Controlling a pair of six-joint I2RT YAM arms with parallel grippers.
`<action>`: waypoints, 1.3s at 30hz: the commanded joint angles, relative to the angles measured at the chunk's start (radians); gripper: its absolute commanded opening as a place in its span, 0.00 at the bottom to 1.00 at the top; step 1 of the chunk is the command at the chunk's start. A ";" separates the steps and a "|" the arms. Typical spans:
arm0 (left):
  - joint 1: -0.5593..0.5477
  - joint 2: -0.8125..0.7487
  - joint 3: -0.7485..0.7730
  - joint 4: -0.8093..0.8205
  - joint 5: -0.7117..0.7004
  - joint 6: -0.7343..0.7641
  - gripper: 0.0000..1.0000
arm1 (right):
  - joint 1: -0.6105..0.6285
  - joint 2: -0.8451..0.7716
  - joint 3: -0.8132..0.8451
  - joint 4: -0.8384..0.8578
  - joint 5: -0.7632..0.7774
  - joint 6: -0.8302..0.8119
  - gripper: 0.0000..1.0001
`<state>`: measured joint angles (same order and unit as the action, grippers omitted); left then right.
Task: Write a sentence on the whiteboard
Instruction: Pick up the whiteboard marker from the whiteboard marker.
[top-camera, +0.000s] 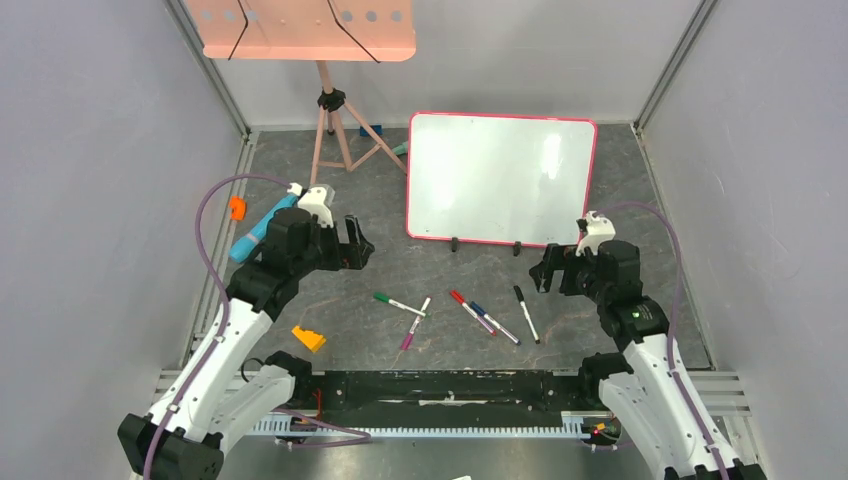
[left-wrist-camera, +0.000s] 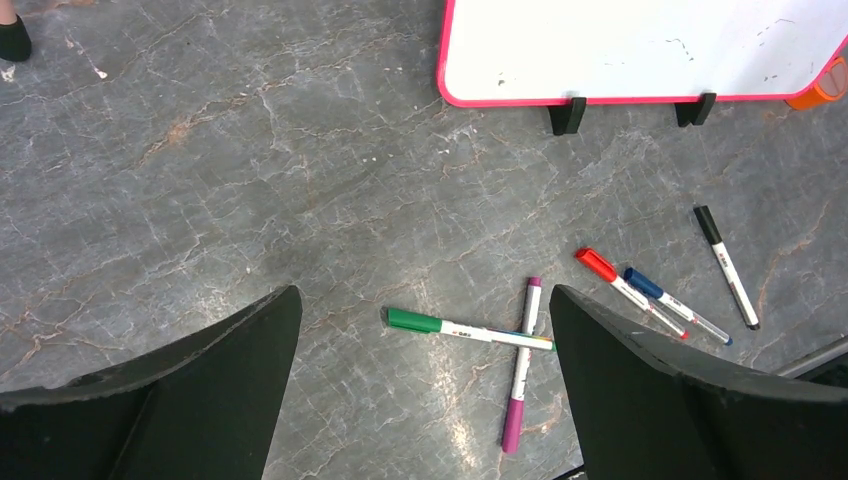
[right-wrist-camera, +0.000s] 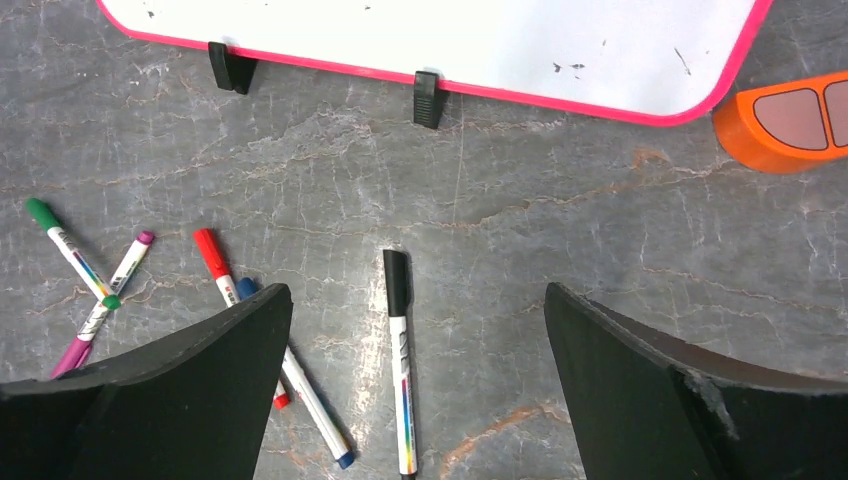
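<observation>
The whiteboard (top-camera: 500, 178) stands on two black feet at the back, tilted, with a pink-red frame. Its face is blank apart from faint specks, and no sentence shows on it. It also shows in the left wrist view (left-wrist-camera: 640, 40) and the right wrist view (right-wrist-camera: 430, 25). Several capped markers lie on the grey floor in front: green (top-camera: 398, 303) crossing purple (top-camera: 416, 322), red (top-camera: 470, 310), blue (top-camera: 495, 323) and black (top-camera: 526, 313). My left gripper (top-camera: 355, 243) is open and empty, above the green marker (left-wrist-camera: 465, 330). My right gripper (top-camera: 550, 270) is open and empty, above the black marker (right-wrist-camera: 400, 360).
A salmon-pink perforated tray (top-camera: 305, 25) sits on a tripod (top-camera: 335, 130) at the back left. A cyan object (top-camera: 262, 228), a small orange piece (top-camera: 237, 207) and a yellow-orange wedge (top-camera: 308, 338) lie on the left. An orange object (right-wrist-camera: 790, 120) sits by the board's right corner. Grey walls enclose both sides.
</observation>
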<state>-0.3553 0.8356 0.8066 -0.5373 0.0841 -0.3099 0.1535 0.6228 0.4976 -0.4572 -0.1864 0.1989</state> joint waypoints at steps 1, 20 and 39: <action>-0.003 -0.006 -0.001 0.040 -0.040 0.015 1.00 | 0.019 0.035 0.035 0.063 -0.004 0.012 0.99; -0.005 0.041 -0.003 0.029 0.005 0.052 1.00 | 0.764 0.420 0.113 0.497 0.288 0.022 0.85; -0.005 0.051 0.005 0.020 -0.006 0.055 1.00 | 1.011 0.941 0.383 0.547 0.360 -0.097 0.46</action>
<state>-0.3557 0.8848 0.7990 -0.5396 0.0704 -0.2970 1.1606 1.5196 0.8146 0.0673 0.1955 0.1291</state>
